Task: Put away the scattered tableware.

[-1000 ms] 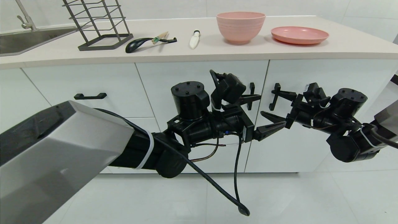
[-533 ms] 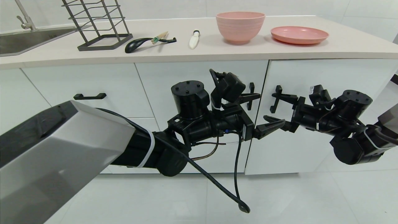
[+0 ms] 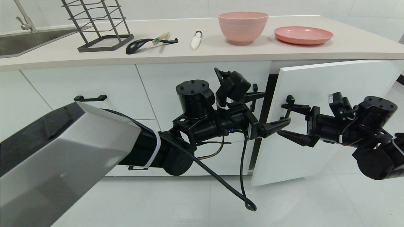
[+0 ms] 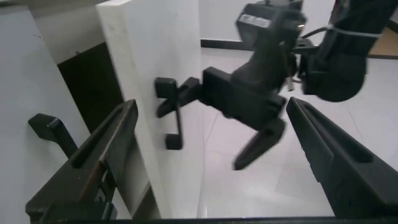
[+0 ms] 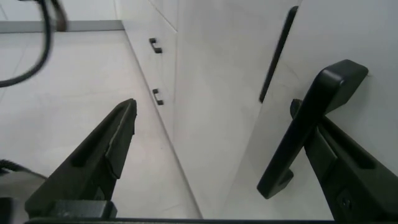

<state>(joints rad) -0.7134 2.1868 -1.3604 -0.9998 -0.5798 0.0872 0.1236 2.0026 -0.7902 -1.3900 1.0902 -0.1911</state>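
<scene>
The right gripper has its claw apart, the upper finger hooked behind the door handle rather than clamped on it. The cabinet door below the pink plate stands partly ajar. To open it cleanly, I judge the pull should follow the hinge's arc with that finger seated deep behind the bar, or it may slip off. The left gripper, its claw also apart and holding nothing, sits just at the door's free edge, very near the right one, and should give way. The cupboard opening is dark, so I cannot tell its contents. The bowl's wall hides its inside. On the countertop, the pink plate lies just right of the bowl. A white utensil and a black spoon lie to its left, with the steel sink farther left.
</scene>
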